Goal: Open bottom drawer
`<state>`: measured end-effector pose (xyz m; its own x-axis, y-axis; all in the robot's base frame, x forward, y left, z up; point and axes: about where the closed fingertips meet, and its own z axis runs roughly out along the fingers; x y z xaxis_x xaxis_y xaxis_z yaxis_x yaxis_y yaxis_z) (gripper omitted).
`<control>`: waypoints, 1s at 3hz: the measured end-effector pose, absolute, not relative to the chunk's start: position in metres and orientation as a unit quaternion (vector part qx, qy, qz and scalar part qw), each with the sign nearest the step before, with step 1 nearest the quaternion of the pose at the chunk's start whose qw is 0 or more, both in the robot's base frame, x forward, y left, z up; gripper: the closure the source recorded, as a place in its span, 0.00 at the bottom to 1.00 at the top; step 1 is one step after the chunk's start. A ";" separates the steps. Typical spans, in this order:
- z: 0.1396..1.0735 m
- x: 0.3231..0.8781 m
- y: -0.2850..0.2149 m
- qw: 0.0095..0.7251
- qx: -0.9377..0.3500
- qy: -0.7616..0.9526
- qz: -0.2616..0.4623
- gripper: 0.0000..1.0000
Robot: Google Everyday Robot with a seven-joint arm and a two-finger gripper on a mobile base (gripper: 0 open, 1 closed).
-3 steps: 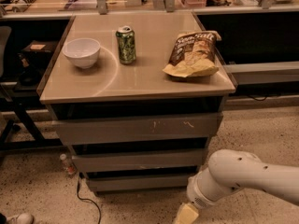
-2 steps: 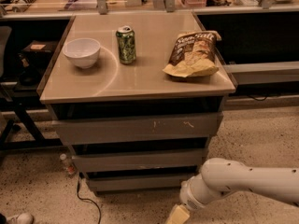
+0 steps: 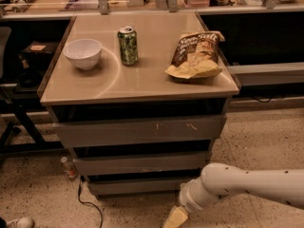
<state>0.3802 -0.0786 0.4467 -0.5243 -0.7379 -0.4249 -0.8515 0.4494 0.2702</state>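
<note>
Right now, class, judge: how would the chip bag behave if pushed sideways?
The chip bag lies crumpled and flat, so it would likely flex and slide, not roll. It is probably light for its bulk. The gripper is down by the floor, near the bottom drawer.

Our arm point(image 3: 247, 184), smooth white tube with small dark dots, ringed wrist point(image 3: 192, 201), pale yellow gripper point(image 3: 175, 217) low by the floor point(image 3: 266, 132)
</note>
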 end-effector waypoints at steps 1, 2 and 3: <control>0.420 0.410 -0.064 0.157 -0.473 0.831 0.247 0.00; 0.398 0.439 -0.049 0.181 -0.476 0.818 0.266 0.00; 0.398 0.439 -0.049 0.181 -0.476 0.818 0.266 0.00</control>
<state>0.4392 -0.0492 0.3984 -0.4812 -0.6826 -0.5500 -0.8755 0.4050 0.2634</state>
